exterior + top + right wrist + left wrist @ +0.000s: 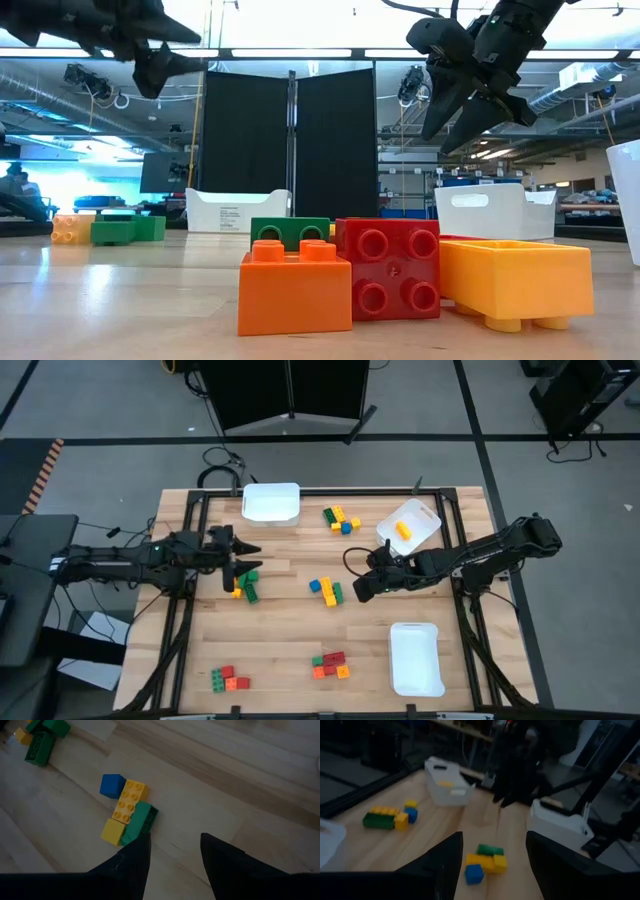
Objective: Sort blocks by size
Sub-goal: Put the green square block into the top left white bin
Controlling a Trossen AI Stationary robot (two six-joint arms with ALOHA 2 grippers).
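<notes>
My left gripper (250, 557) hovers open at the table's left, above a small pile of green and yellow blocks (246, 585); nothing sits between its fingers (445, 865). My right gripper (355, 572) hangs open right of the table's middle, slanting down, just right of a blue, yellow and green block cluster (127, 812) that lies flat on the wood. More blocks lie at the far middle (340, 518), near left (228, 678) and near middle (330, 665). A yellow block (403, 530) lies in the tilted bin (425, 515).
White bins stand at the far middle-left (270, 502), far right (tilted) and near right (415, 658). A black frame rail (455, 520) borders the tabletop. Bare wood lies between the block clusters. The low view shows the near orange, red and yellow blocks (385, 270) close up.
</notes>
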